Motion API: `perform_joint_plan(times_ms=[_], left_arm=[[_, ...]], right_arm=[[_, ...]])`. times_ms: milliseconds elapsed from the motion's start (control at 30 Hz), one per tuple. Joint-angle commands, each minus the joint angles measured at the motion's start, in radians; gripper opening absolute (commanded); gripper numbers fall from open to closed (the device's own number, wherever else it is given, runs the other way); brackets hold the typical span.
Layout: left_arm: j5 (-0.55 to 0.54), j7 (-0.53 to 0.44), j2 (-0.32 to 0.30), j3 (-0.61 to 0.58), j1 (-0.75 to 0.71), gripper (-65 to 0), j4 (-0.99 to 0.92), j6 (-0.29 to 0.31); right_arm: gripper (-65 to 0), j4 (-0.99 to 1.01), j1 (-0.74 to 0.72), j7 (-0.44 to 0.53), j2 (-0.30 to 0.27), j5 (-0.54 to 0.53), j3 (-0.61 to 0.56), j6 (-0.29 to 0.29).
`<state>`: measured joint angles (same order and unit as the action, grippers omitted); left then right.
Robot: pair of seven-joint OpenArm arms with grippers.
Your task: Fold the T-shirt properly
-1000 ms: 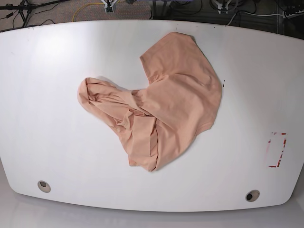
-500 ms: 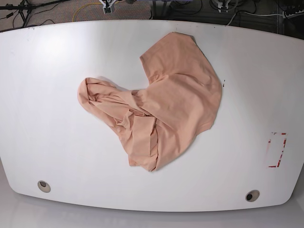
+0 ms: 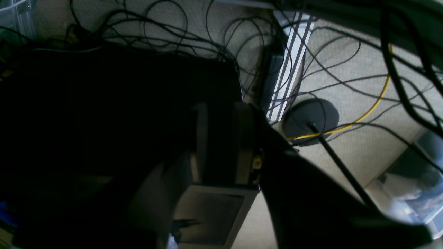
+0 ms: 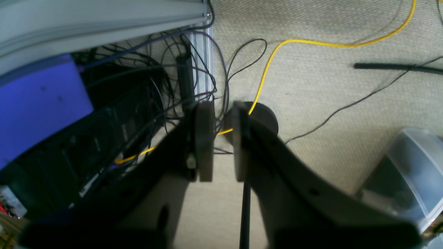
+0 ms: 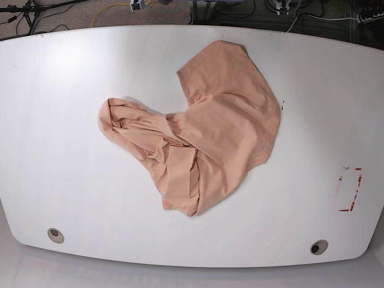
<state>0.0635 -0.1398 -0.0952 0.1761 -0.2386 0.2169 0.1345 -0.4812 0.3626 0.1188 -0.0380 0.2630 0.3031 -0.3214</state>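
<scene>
T-shirt [image 5: 201, 129] lies crumpled mid-table [image 5: 66, 174], long axis running from far right to near left. Both tools off-table over the floor: right tool [image 4: 218, 143] slightly parted, empty; left tool [image 3: 221, 145] too dark to tell. Neither arm looks nearer.

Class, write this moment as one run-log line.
crumpled peach cotton T-shirt: unfolded on white table | right gripper: slightly open, empty, over floor | left gripper: off table, state unclear

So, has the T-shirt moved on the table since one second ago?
No. The T-shirt lies equally far from the red-marked rectangle on the white table.
</scene>
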Motion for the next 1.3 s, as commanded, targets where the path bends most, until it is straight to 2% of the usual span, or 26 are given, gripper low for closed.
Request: perform_joint_plan(times_ms=[0,200,600,667,1000,1267], left_arm=[[-0.001,-0.007,-0.01,0.005,-0.023,-54.1,0.018,0.001],[-0.003,-0.01,-0.011,0.017,-0.053,-54.1,0.079,-0.001],[-0.007,-0.016,-0.017,0.002,-0.164,-54.3,0.231,-0.005],[-0.006,-0.026,-0.011,0.004,-0.212,-54.3,0.287,-0.012],[0.002,-0.038,-0.01,0.007,-0.305,-54.7,0.404,-0.054],[-0.001,-0.037,-0.008,0.009,-0.39,-54.6,0.512,-0.041]], right_arm=[[-56.1,-0.008,0.013,0.006,-0.004,-0.001,0.002,-0.005],[-56.1,-0.03,0.036,0.007,-0.002,0.0,0.001,-0.005],[-56.3,-0.222,0.145,0.004,0.0,0.0,0.005,-0.005],[-56.4,-0.307,0.202,0.009,0.012,-0.006,0.002,-0.008],[-56.6,-0.449,0.294,0.007,0.04,-0.006,0.0,-0.01],[-56.8,-0.547,0.357,0.009,0.061,-0.005,-0.001,-0.013]])
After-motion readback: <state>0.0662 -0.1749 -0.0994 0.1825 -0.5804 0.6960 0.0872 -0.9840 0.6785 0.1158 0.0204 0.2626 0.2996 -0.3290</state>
